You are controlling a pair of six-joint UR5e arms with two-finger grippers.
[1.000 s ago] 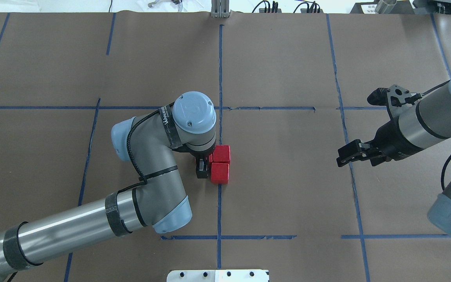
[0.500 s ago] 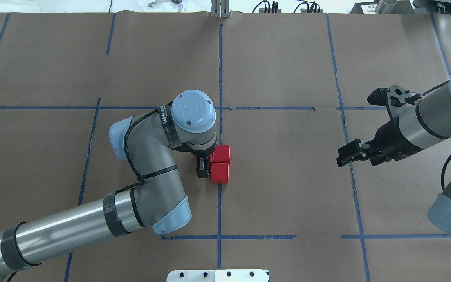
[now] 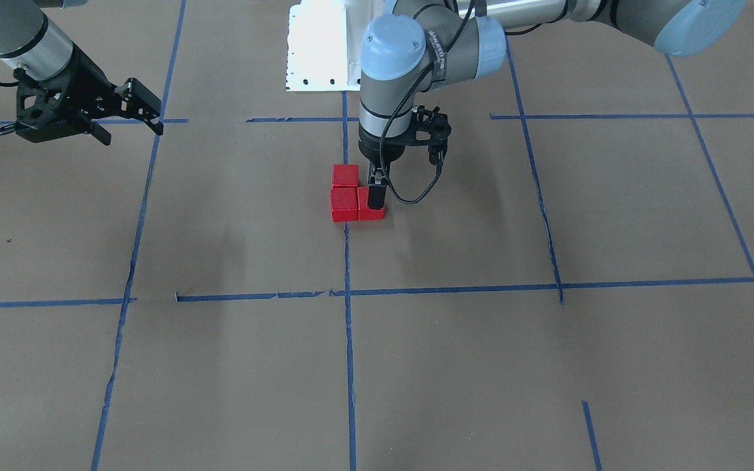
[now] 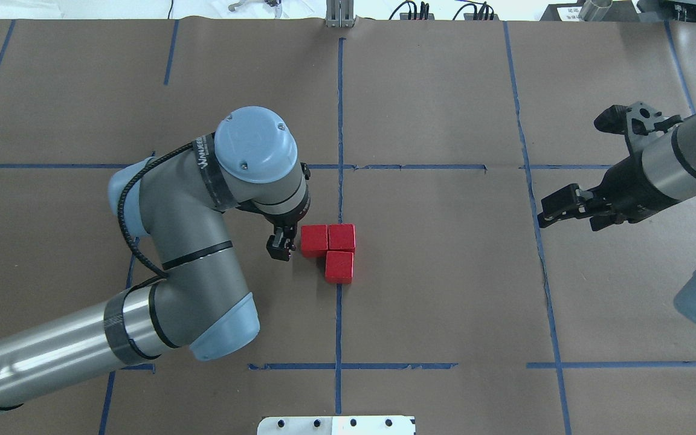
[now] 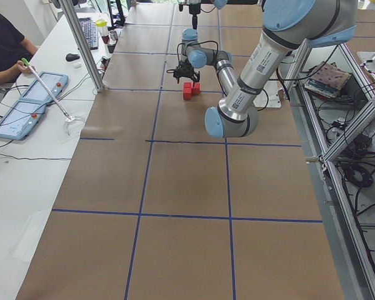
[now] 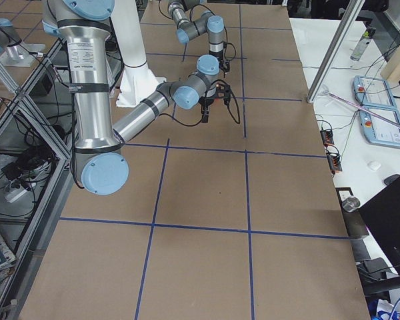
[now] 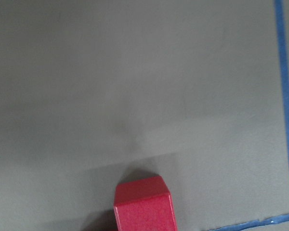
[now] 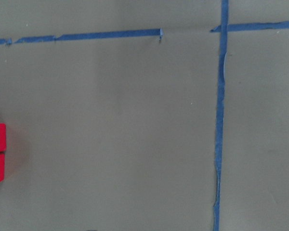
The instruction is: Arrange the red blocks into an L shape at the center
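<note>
Red blocks: 3 matte cubes, L-shaped.

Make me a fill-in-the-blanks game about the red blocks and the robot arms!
There are ___ red blocks. Together they make the letter ___. The tape lines on the brown paper are ___. The gripper right beside the blocks belongs to the robot's ___ arm.
Missing words: three, L, blue, left.
</note>
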